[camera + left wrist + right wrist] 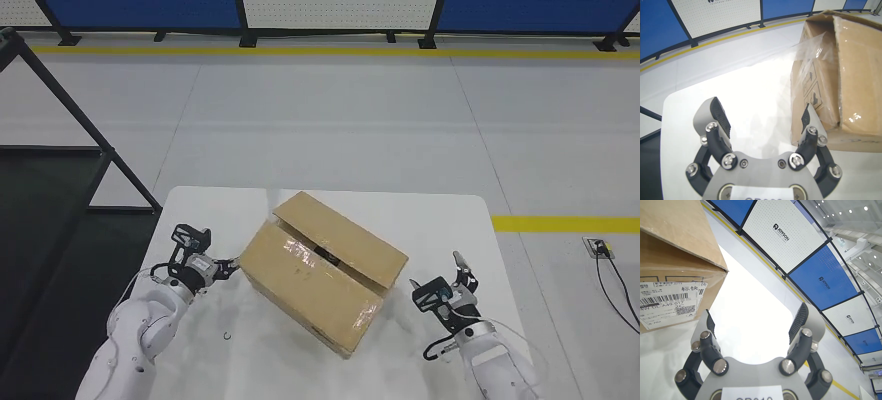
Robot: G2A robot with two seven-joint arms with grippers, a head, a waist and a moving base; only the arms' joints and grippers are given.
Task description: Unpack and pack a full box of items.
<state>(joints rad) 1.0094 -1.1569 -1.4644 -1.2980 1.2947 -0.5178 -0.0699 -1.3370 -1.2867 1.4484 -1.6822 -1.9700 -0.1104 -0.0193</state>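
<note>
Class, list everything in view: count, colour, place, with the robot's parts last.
cardboard box: one, brown, flaps partly open, mid-table.
tape: clear, on the box's seam.
label: one, white, on the box's side.
table: one, white.
barrier panels: several, blue and white, beyond the table.
left gripper: one, silver and black, jaws open, beside the box.
right gripper: one, silver and black, jaws open, at the box's other side.

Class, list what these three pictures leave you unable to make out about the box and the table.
Contents of the cardboard box: top view, hidden by its lowered flaps.
Small object on the table: top view, too small to identify.
Shipping label on the box: right wrist view, partly cut off by the picture's edge.
</note>
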